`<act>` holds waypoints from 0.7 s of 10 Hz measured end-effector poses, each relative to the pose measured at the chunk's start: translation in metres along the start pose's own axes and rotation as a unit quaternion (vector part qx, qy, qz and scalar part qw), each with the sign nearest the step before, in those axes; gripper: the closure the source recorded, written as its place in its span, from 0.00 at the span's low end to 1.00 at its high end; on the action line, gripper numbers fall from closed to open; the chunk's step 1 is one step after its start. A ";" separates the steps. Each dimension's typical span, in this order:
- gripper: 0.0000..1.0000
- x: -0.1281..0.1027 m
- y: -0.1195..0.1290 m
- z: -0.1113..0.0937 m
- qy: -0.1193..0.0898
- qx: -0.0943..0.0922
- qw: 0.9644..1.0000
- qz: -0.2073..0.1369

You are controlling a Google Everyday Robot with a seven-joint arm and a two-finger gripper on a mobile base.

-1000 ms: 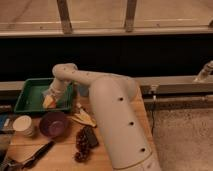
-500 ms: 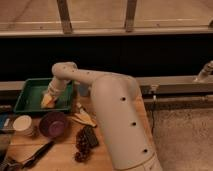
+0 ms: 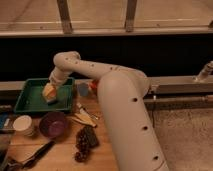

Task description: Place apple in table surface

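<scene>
My gripper [image 3: 49, 93] hangs at the end of the white arm, over the right part of the green tray [image 3: 30, 97]. It is shut on a small round yellowish, orange-red thing, the apple [image 3: 49, 96], which sits above the tray floor. The table surface [image 3: 62, 159], light-brown wooden planks, lies in front of the tray at the lower left. The arm's thick forearm hides the table's right part.
On the table are a purple bowl [image 3: 53, 124], a white cup [image 3: 23, 125], a dark grape cluster [image 3: 83, 142], a dark utensil [image 3: 36, 152] and a yellowish item [image 3: 82, 119]. An orange-red bowl [image 3: 93, 86] and a blue thing [image 3: 82, 90] stand behind the arm.
The gripper with the apple has risen over the tray. Nothing else has moved.
</scene>
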 end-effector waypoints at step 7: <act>1.00 0.107 -0.041 -0.105 -0.025 0.088 0.989 0.114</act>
